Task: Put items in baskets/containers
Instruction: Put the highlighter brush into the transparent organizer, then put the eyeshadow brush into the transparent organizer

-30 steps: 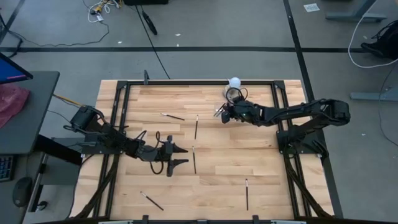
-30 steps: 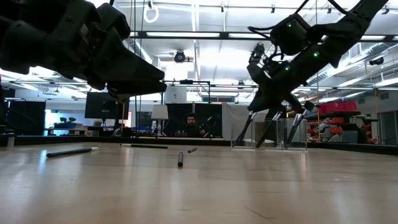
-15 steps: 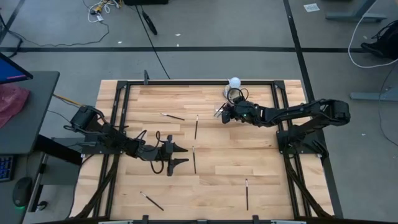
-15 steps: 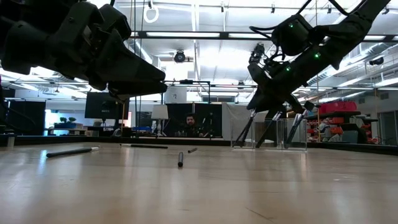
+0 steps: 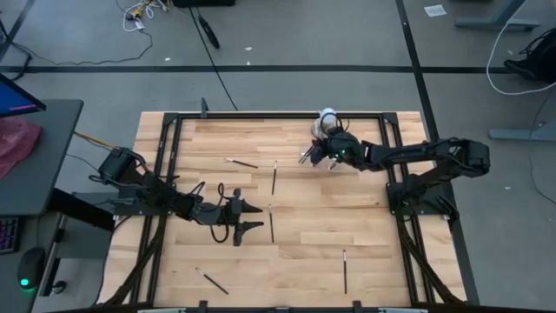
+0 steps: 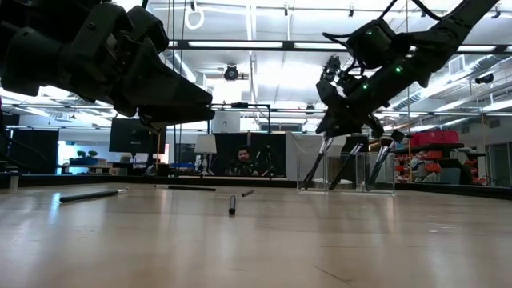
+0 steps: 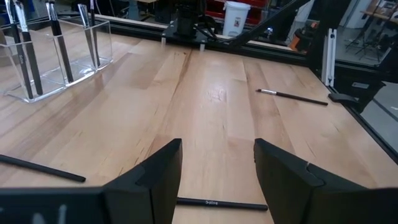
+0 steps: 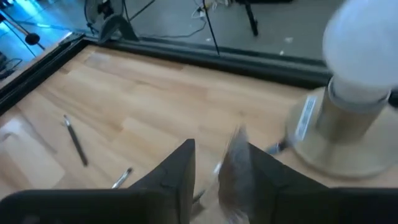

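Observation:
Several thin dark brushes lie flat on the wood table: (image 5: 241, 163), (image 5: 274, 176), (image 5: 270, 222), (image 5: 344, 271), (image 5: 211, 280). The clear tray (image 6: 348, 172) stands near the far edge, and several brushes (image 7: 25, 50) lean upright inside it. My right gripper (image 5: 314, 155) hangs open just above the tray (image 5: 307, 157). In the right wrist view a blurred brush tip (image 8: 233, 162) shows between its fingers. My left gripper (image 5: 252, 218) is open near the table's middle, hovering over one brush (image 7: 221, 203).
A white ball on a grey round base (image 5: 327, 115) stands at the far edge, right beside the tray and my right gripper. A black frame rail (image 5: 261, 116) borders the table. Bare wood lies on the right half, between the tray and the near-right brush.
My right gripper has moved a little toward the far edge, nearer the white ball, and has risen slightly above the tray. The brushes in the tray and on the table stay where they were.

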Available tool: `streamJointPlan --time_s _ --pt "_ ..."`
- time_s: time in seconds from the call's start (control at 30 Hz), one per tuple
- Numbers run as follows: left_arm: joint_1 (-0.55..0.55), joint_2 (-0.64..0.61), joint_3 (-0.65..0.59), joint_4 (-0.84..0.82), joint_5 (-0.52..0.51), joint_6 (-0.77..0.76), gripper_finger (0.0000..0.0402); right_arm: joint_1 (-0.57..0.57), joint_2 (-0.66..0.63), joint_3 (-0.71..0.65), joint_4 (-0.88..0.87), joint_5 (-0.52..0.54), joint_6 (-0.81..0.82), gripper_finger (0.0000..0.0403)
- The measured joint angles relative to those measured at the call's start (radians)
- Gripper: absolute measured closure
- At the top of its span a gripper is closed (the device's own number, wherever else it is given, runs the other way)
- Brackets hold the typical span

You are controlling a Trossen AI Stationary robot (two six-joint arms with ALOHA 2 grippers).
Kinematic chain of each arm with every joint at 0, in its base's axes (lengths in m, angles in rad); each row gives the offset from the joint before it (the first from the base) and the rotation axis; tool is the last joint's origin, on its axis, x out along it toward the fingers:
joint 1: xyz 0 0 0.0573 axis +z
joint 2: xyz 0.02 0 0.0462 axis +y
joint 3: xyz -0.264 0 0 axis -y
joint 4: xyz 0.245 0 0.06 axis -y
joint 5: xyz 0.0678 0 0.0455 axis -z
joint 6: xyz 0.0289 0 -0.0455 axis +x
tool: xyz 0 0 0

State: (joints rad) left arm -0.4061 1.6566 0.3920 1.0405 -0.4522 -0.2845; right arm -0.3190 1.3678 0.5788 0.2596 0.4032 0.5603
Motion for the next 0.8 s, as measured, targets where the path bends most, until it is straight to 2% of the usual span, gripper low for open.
streamJointPlan --time_s 0.27,0.5,0.63,0.8 --pt "0.000 0.000 0.000 0.000 0.000 -0.004 0.0200 -0.009 0.000 0.114 -0.009 0.008 -0.176 0.0287" --pt "-0.001 0.000 0.000 -0.027 0.000 -0.024 0.0200 0.026 0.000 0.230 -0.119 0.011 -0.255 0.0286" --pt "-0.001 0.000 0.000 -0.046 0.000 -0.045 0.0200 0.109 0.000 0.267 -0.163 0.011 -0.288 0.0286" --pt "-0.008 0.000 -0.001 -0.048 0.000 -0.045 0.0200 0.299 -0.001 0.268 -0.174 0.008 -0.303 0.0286"
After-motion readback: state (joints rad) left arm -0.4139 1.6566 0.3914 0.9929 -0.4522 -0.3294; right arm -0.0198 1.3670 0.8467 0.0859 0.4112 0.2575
